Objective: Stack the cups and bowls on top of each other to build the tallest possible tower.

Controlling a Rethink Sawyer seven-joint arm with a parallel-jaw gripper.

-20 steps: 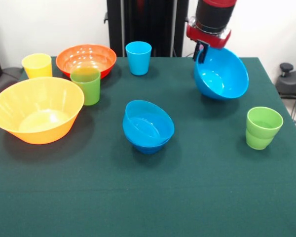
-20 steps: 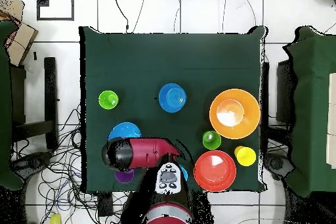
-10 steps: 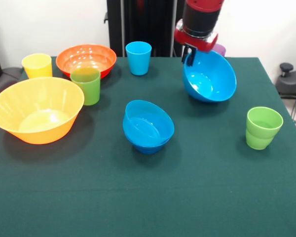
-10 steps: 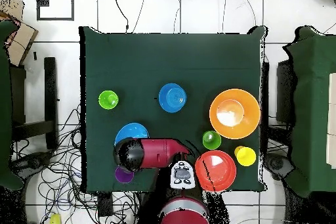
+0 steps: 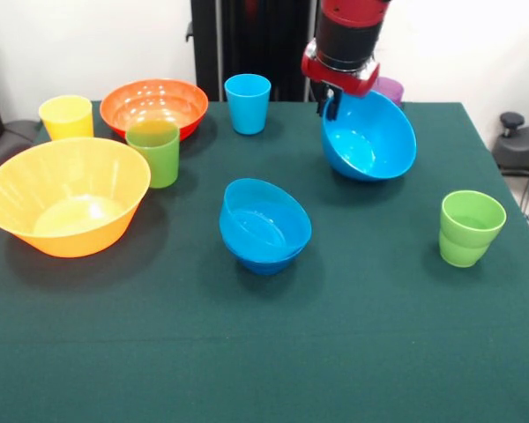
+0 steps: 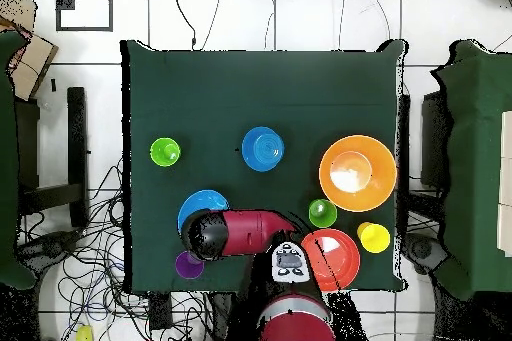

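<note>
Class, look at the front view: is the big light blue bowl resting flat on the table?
No. The big light blue bowl hangs tilted from the gripper, which is clamped on its rim, with its base above the green table.

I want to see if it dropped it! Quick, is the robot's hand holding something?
Gripper: shut on the rim of the big light blue bowl, which hangs tilted above the table.

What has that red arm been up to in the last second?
The pincer, shut on the big light blue bowl by its rim, carried it, tilted, leftward in the front view, toward the orange-red bowl. Everything else stayed put.
</note>
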